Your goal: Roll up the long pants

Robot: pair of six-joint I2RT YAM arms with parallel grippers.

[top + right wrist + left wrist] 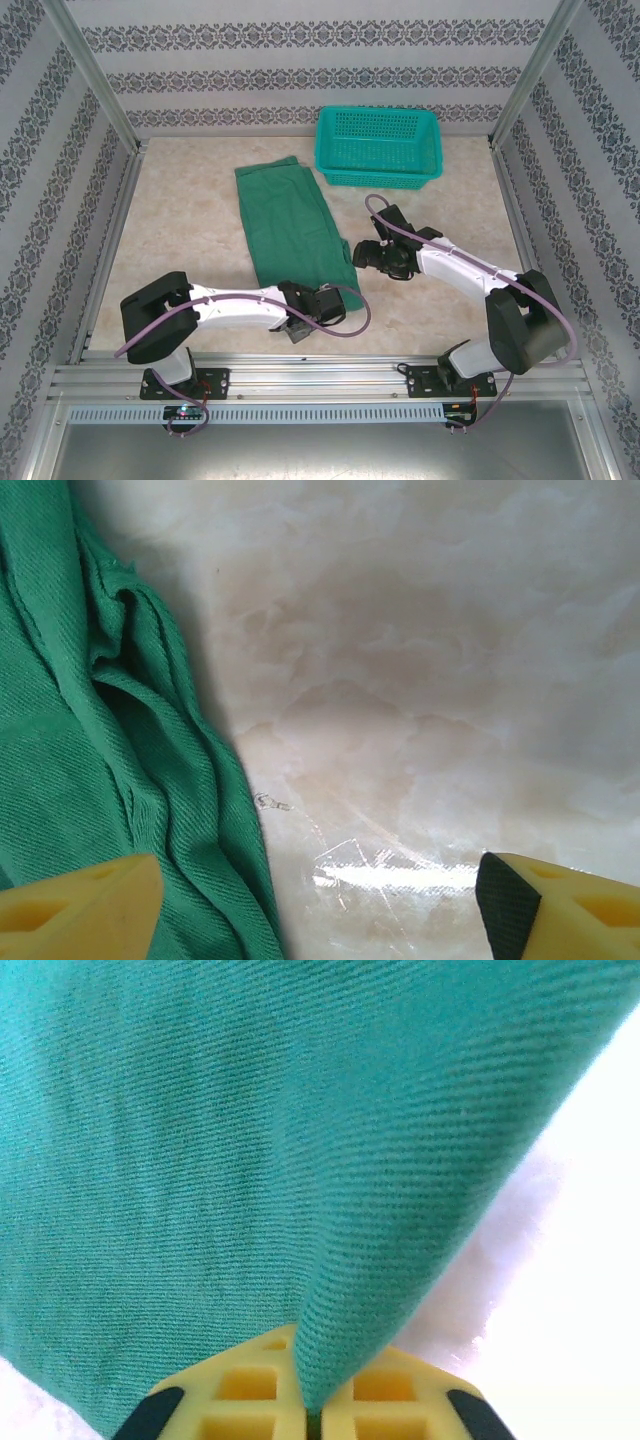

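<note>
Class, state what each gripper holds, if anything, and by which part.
The left gripper pinches the long pants at their near edge; the right gripper, fingers apart, holds nothing.

Left tool point(312, 1402) pinched tight on the long pants point(250, 1160); right tool point(320, 900) low, jaws wide apart

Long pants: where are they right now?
In the top view the long pants lie flat mid-table, near-left of the teal basket; the left end effector pinches their near hem.
</note>
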